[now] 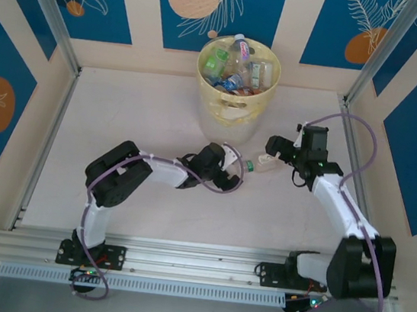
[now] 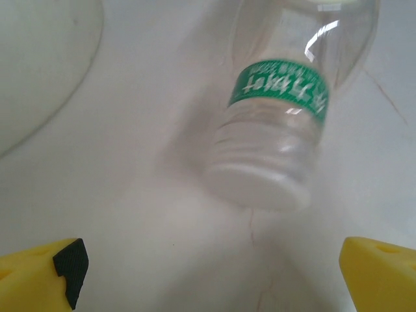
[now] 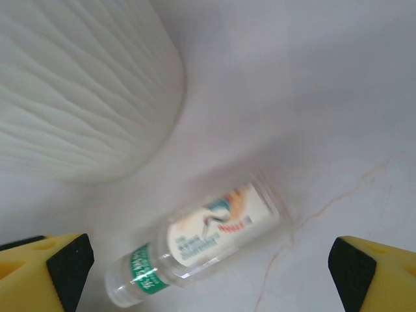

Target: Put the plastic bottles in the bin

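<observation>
One clear plastic bottle [image 1: 261, 164] with a green neck band and a white label lies on its side on the table, in front of the bin. My left gripper [image 1: 234, 175] stands open just left of its cap end. In the left wrist view the bottle [image 2: 276, 130] points its pale cap at the camera, ahead of the left gripper [image 2: 211, 279] and outside its yellow fingers [image 2: 39, 276]. My right gripper [image 1: 277, 151] hovers open over the bottle's other end. The right wrist view has the bottle [image 3: 208, 237] lying below the right gripper [image 3: 211, 279]. The pale yellow bin [image 1: 208, 102] holds several bottles [image 1: 239, 68].
The bin's ribbed wall [image 3: 78, 91] rises close beside the bottle, and its curved side [image 2: 39, 65] is at the upper left of the left wrist view. Blue-and-cream panels wall the table on three sides. Metal rails [image 1: 179, 264] run along the near edge.
</observation>
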You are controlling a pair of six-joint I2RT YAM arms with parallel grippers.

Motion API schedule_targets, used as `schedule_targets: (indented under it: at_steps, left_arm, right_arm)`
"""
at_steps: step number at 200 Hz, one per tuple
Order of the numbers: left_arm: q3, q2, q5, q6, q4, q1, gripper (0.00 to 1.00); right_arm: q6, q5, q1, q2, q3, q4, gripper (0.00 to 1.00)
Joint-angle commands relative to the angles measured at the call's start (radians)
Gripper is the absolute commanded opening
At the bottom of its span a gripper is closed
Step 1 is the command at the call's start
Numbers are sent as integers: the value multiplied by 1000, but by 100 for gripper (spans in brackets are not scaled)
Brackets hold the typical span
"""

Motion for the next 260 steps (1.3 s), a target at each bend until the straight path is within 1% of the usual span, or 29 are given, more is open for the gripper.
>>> schedule_targets:
  at_steps: [1,21,37,50,66,97,119,132,139,157,174,185,195,214,235,252,260]
  left_arm:
    - [-31,-53,-44,-43,41,-2,100]
    - [-31,-53,-79,-66,16,0,100]
    - [-36,-54,-103,-85,17,3,100]
    - [-35,-53,-118,-88,13,4,100]
    - [-36,-50,-137,-96,8,13,100]
    - [-36,-36,-149,-143,-10,44,100]
    - [-40,-33,-146,-170,-12,64,100]
    - [-46,-33,-140,-185,-13,74,100]
    - [-50,-34,-133,-189,-10,78,100]
    - [-71,-40,-115,-191,26,80,100]
    - [-84,-46,-107,-190,44,81,100]
    - [-86,-51,-107,-186,40,80,100]
    - [-88,-52,-111,-184,38,81,100]
    - [-95,-58,-115,-180,37,81,100]
    - [-110,-82,-121,-180,39,81,100]
    - [-134,-112,-135,-174,47,81,100]
    - [-146,-127,-144,-169,49,81,100]
  right_arm:
    - [-73,-102,27,112,61,-54,96]
    - [-110,-43,52,197,83,-51,97]
    - [-113,-38,53,260,110,-88,97]
    - [-107,-64,59,287,123,-131,97]
    - [-90,-105,73,286,113,-163,96]
    - [-28,-233,106,267,96,-227,96]
    - [3,-243,142,253,94,-255,96]
    - [6,-210,171,252,98,-273,96]
    - [17,-155,185,253,100,-278,96]
    - [107,26,203,271,111,-297,96]
    - [160,134,202,288,126,-275,96]
    - [171,162,202,301,131,-229,96]
    - [173,163,198,331,146,-186,96]
    - [180,178,196,427,226,-160,97]
    - [203,227,196,533,312,-149,96]
    - [222,278,196,599,365,-160,93]
    - [222,293,196,616,376,-157,89]
